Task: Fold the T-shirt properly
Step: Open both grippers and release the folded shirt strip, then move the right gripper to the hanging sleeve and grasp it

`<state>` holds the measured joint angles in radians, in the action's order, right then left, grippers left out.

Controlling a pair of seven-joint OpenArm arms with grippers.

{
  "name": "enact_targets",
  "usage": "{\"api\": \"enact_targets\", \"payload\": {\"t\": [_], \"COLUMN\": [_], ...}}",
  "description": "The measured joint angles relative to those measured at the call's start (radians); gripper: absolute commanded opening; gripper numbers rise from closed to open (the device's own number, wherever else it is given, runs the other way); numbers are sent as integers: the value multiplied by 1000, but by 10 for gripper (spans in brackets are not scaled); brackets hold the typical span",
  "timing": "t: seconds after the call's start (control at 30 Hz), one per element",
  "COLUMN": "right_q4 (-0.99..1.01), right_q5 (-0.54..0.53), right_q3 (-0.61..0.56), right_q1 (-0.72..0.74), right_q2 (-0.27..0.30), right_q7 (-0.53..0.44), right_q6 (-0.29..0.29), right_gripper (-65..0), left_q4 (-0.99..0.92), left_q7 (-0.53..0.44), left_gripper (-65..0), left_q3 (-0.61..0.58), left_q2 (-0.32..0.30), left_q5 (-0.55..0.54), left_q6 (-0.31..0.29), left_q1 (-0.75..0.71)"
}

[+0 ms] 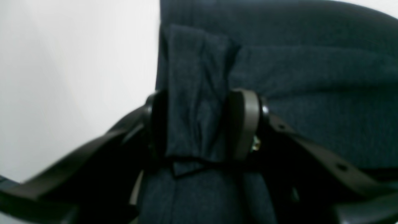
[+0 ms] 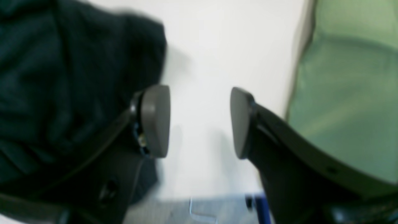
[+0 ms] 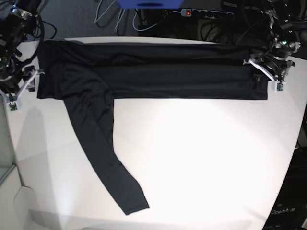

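Note:
The black T-shirt [image 3: 144, 72] lies flat across the far part of the white table [image 3: 201, 153] as a long band. One sleeve [image 3: 103, 158] trails toward the front edge. My left gripper [image 3: 271, 79] is at the band's right end. In the left wrist view its jaws stand apart [image 1: 199, 124], and a strip of the shirt [image 1: 196, 93] shows beneath the gap and touches neither pad. My right gripper [image 3: 17, 88] is at the band's left end. It is open [image 2: 200, 121] over bare table, with the shirt [image 2: 62, 77] just beside one pad [image 2: 155, 121].
Cables and a power strip [image 3: 201, 13] lie behind the table's far edge. A greenish panel [image 2: 348, 93] stands past the table edge beside my right gripper. A blue object [image 3: 148, 4] sits at the top of the base view.

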<state>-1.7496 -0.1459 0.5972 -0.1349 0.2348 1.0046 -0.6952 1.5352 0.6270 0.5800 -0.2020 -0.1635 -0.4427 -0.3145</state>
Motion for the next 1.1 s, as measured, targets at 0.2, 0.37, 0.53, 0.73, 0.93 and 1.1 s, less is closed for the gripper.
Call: {"api": "enact_targets", "payload": {"t": [0.2, 0.37, 0.53, 0.73, 0.93, 1.1], "right_q4": [0, 11, 91, 184, 275, 435], "right_q5": [11, 7, 4, 3, 10, 9], "right_q3": [6, 2, 2, -116, -245, -336], "right_q1": [-8, 44, 87, 159, 265, 408], "right_q2": [-40, -44, -43, -20, 21, 55], "right_q7": [6, 10, 12, 12, 5, -46], "right_q6": [0, 0, 0, 0, 0, 0], "right_gripper": [-332, -332, -332, -331, -331, -331], "left_q4": [-6, -10, -10, -3, -15, -26], "left_q7": [26, 27, 29, 27, 21, 26], "left_gripper": [-352, -352, -352, -352, -352, -352], "left_q3": [-8, -29, -53, -50, 11, 55], "left_q2": [-9, -52, -71, -84, -74, -44], "left_q5": [6, 7, 4, 10, 4, 10], "left_q6": [-5, -4, -10, -7, -6, -6], "left_q1": [69, 131, 140, 142, 80, 56]}}
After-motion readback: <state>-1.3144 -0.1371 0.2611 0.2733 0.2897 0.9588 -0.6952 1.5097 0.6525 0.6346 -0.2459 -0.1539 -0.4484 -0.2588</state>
